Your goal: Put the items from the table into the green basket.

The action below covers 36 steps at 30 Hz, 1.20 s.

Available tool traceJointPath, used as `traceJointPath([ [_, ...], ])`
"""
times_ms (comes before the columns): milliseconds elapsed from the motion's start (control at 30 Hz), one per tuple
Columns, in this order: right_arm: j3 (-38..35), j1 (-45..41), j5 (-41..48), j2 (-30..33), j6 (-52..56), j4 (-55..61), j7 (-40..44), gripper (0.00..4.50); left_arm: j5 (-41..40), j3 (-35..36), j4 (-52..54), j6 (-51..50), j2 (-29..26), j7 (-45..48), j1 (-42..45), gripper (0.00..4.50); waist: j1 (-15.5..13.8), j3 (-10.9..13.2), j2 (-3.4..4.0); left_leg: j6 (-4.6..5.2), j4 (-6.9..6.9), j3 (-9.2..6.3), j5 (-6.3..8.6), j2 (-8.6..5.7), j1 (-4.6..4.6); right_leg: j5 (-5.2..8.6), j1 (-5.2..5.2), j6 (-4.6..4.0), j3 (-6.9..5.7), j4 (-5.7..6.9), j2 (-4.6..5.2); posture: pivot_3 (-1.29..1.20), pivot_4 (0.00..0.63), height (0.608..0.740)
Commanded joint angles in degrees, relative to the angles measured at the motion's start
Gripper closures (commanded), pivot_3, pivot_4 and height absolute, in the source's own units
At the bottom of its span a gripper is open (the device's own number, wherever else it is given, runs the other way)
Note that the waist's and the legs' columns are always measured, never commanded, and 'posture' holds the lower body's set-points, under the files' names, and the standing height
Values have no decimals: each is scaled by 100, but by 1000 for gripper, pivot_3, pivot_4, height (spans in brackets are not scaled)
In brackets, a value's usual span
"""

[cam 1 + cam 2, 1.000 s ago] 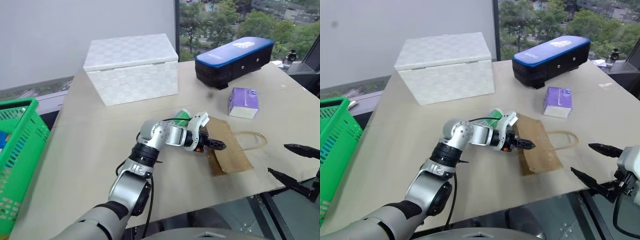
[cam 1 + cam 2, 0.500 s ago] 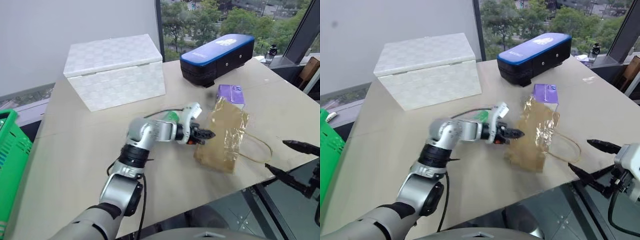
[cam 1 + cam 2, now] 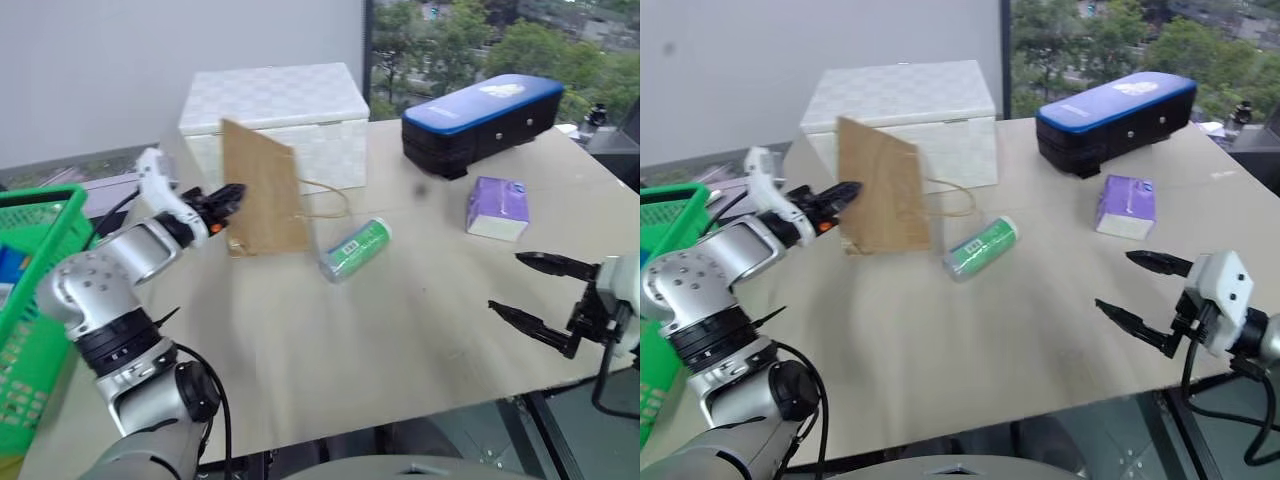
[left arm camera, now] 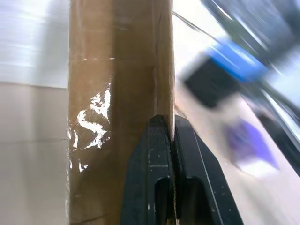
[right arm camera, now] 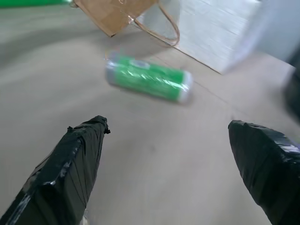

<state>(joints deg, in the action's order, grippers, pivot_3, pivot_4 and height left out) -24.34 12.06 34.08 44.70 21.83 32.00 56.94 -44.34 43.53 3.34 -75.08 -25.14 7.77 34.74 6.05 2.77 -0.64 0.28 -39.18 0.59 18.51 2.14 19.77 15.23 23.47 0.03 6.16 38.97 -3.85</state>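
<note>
**Bag in L gripper, basket just beyond**

Brown paper bag (image 3: 262,190), flat, creased, handles trailing, hangs upright off the table (image 3: 400,320), pinched in shut left gripper (image 3: 228,197). Green basket (image 3: 40,300) lies to gripper's left, below. Green roll (image 3: 354,249), purple tissue pack (image 3: 497,208) nearer the wide-open, empty right gripper (image 3: 535,290).

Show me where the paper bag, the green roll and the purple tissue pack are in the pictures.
paper bag (image 3: 262,190), left eye view, middle of its flat brown side
green roll (image 3: 354,249), left eye view, its white barcode label
purple tissue pack (image 3: 1126,205), right eye view, its purple top face
</note>
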Motion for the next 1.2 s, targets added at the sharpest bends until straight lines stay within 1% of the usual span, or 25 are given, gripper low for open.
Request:
traceJointPath([
  [33,206,-312,-55,104,-168,-164,79,0,322,-18,-403,489,-199,-173,-59,4188,-219,-5,-8,-13,-1,1,-8,0,1,-10,3,-17,0,0,2,-6,0,740],
  [100,324,-436,-86,107,-197,-248,112,0,430,75,-727,588,-246,-329,-43,3625,-391,-8,-12,-23,-1,1,-13,-3,6,-11,6,-19,-2,-1,6,11,0,740],
  [167,377,-496,-98,117,-219,-293,143,0,371,131,-758,549,-288,-333,-66,2668,-522,-11,-18,-23,-1,2,-13,-3,13,-11,9,-21,-4,-3,7,6,0,740],
  [200,381,-513,-107,133,-228,-309,170,0,273,138,-633,406,-332,-291,-112,2155,-547,-12,-20,-23,0,3,-12,-2,17,-12,14,-21,-4,-2,14,7,0,740],
  [233,373,-520,-105,143,-226,-311,185,0,156,182,-486,259,-361,-257,-156,1794,-564,-13,-21,-23,0,2,-12,-1,21,-12,16,-21,-7,-2,35,7,0,740],
  [267,361,-523,-104,152,-221,-314,198,0,19,254,-321,95,-399,-224,-206,1223,-561,-13,-21,-23,0,2,-12,-1,26,-12,20,-22,-12,-2,38,5,0,740],
  [300,351,-518,-107,157,-224,-315,208,0,-85,285,-182,-35,-455,-170,-274,949,-556,-13,-21,-23,1,1,-12,0,28,-12,23,-22,-12,0,40,4,0,740],
  [367,326,-486,-141,169,-262,-315,211,0,-307,-317,585,-197,-997,565,-882,42,-520,-14,-23,-23,3,-16,-11,1,33,-12,28,-22,-12,0,42,4,1,740],
  [433,286,-490,-171,164,-263,-340,145,0,-1006,-860,1500,-579,-1479,1436,-1321,10,-471,-20,-33,-24,7,-15,-11,3,37,-12,38,-23,-9,6,41,10,0,740],
  [500,286,-495,-202,173,-249,-343,85,0,-1287,-1392,1982,-603,-1675,1808,-1367,10,-517,-23,-35,-26,8,-20,-12,5,44,-11,44,-23,-17,6,47,2,0,740],
  [533,281,-471,-229,179,-253,-321,62,0,-1319,-1621,2054,-582,-1640,1836,-1281,10,-558,-31,-23,-26,4,-21,-12,0,44,-11,43,-23,-24,7,54,-13,3,740],
  [633,227,-347,-310,200,-158,-232,-94,0,-925,-3019,2060,-180,-1414,2024,-747,10,-599,-36,-13,-5,3,-20,-4,-33,26,-7,7,-15,-53,4,81,-43,6,740],
  [700,97,-146,-246,265,55,-89,-150,0,-368,-3997,1503,167,-1141,2104,-248,10,-593,-36,-13,-14,0,-22,-12,-53,15,1,-7,0,-54,5,75,-77,12,740],
  [733,49,-67,-223,285,119,-33,-167,0,-175,-4278,1290,291,-1065,2144,-99,10,-590,-37,-13,-15,0,-28,-15,-60,6,2,-19,2,-58,6,65,-84,12,740],
  [767,-20,40,-187,298,167,33,-171,0,185,-4750,998,619,-1019,2320,83,10,-548,-37,-12,-13,0,-40,-20,-69,0,2,-29,2,-62,5,57,-93,12,740],
  [800,-65,112,-159,305,199,92,-180,0,439,-5068,809,876,-1021,2488,192,10,-491,-40,-7,-12,0,-39,-21,-69,0,2,-30,2,-58,5,53,-114,17,740],
  [867,-170,291,-194,276,192,213,-230,0,961,-5700,123,1383,-727,2718,575,10,-338,-42,-3,-11,4,-46,-21,-68,7,-1,-31,-6,-43,6,38,-151,20,740],
  [933,-327,510,-164,204,219,410,-317,0,1763,-6566,-791,1983,-445,2909,958,10,-248,-42,-2,-8,5,-66,-18,-67,15,-3,-34,-12,-19,2,32,-181,25,740],
  [1033,-491,834,-144,95,245,687,-432,0,2567,-7221,-2036,2681,39,3066,1294,10,-101,-42,-1,-1,8,-84,-14,-76,18,-2,-33,-9,-12,-7,7,-227,29,740],
  [1100,-551,1004,-150,33,269,858,-515,0,2800,-7350,-2488,2913,285,3256,1393,10,13,-40,-1,12,9,-87,-6,-76,25,8,-32,6,5,-9,-1,-249,31,740],
  [1133,-568,1066,-153,11,273,917,-542,0,2896,-7402,-2584,2966,336,3356,1403,254,87,-40,-1,15,9,-83,-4,-75,27,10,-30,9,14,-8,-4,-259,32,740],
  [1200,-585,1118,-136,-9,301,1014,-613,0,3121,-7443,-2674,3108,359,3464,1360,926,150,-41,2,20,7,-85,-1,-75,27,15,-31,19,18,-7,-2,-264,32,740],
])
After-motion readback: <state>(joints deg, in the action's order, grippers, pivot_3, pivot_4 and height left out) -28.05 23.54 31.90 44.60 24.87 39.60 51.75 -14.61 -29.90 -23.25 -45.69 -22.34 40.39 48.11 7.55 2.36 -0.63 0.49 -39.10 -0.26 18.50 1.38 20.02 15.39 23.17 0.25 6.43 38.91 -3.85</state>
